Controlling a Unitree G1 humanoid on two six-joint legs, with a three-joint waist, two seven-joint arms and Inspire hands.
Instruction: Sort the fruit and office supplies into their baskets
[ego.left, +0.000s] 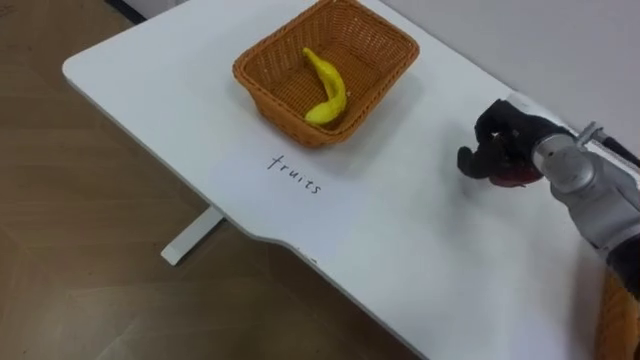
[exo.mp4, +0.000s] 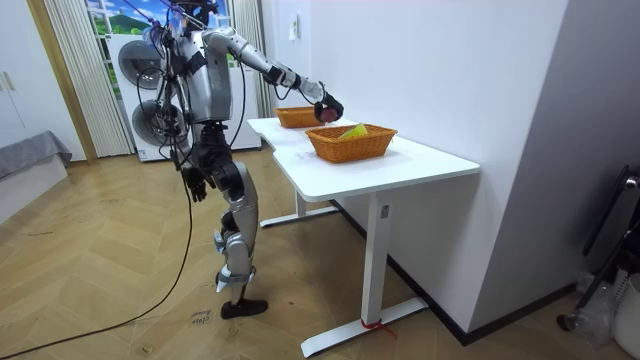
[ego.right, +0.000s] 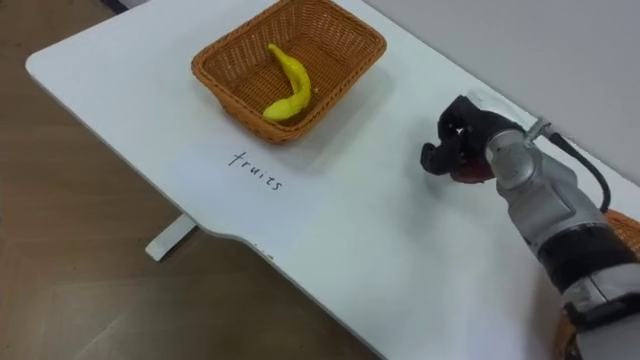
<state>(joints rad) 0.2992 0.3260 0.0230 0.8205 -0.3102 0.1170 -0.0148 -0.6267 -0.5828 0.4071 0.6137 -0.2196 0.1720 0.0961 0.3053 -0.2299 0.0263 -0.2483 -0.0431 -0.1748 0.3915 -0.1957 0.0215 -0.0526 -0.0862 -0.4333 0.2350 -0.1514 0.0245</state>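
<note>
so, the red object (ego.left: 516, 178) you're after is off the table (ego.left: 380, 230) and sits inside the right hand (ego.left: 497, 140). its dark fingers are curled round it from above and the thumb hooks in underneath. just a sliver of red shows between them, so you can't tell exactly what the thing is. in the room view it looks round.

the right arm comes in from the lower right and stretches forward across the tabletop. the wrist is roughly level and the palm is turned down and inward. the hand hangs above bare white surface, well apart from the fruit basket (ego.left: 270, 85) at the far left end.

that wicker basket holds one yellow banana (ego.left: 328, 88), lying curved along its bottom. the handwritten word "fruits" (ego.left: 295, 174) is on the table just in front of the basket. the rim of a second wicker basket (ego.left: 622, 320) shows at the lower right, just beside the forearm.

in the room view the robot stands upright on the wood floor (ego.left: 80, 250) at the table's edge, with the held object up between the two baskets. the left hand (exo.mp4: 197, 184) hangs low at its side, and you can't tell from there how its fingers are set.
</note>
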